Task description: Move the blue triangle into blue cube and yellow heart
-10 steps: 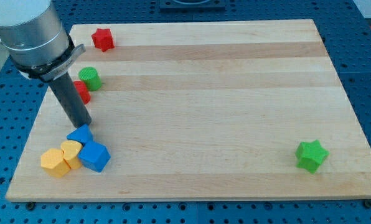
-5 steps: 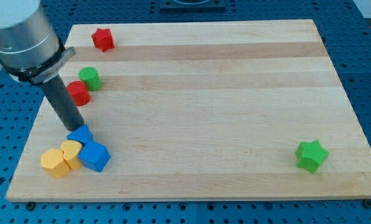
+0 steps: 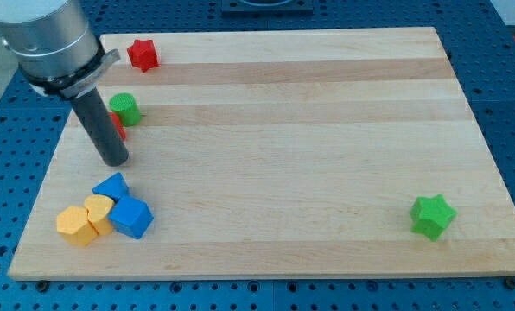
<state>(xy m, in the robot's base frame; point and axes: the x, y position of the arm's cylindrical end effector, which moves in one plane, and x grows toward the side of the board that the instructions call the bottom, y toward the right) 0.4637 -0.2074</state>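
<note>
The blue triangle (image 3: 111,187) lies at the board's lower left, touching the blue cube (image 3: 132,217) just below it and the yellow heart (image 3: 98,212) to its lower left. My tip (image 3: 116,160) stands a short way above the blue triangle, apart from it. The rod rises from the tip toward the view's upper left.
A yellow block (image 3: 75,225) sits left of the heart. A red block (image 3: 117,127) is partly hidden behind the rod, a green cylinder (image 3: 124,109) just above it. A red star (image 3: 143,54) lies at the top left, a green star (image 3: 433,215) at the lower right.
My tip has moved level toward the top of the view and slightly right, away from the blue triangle. The blocks have not moved.
</note>
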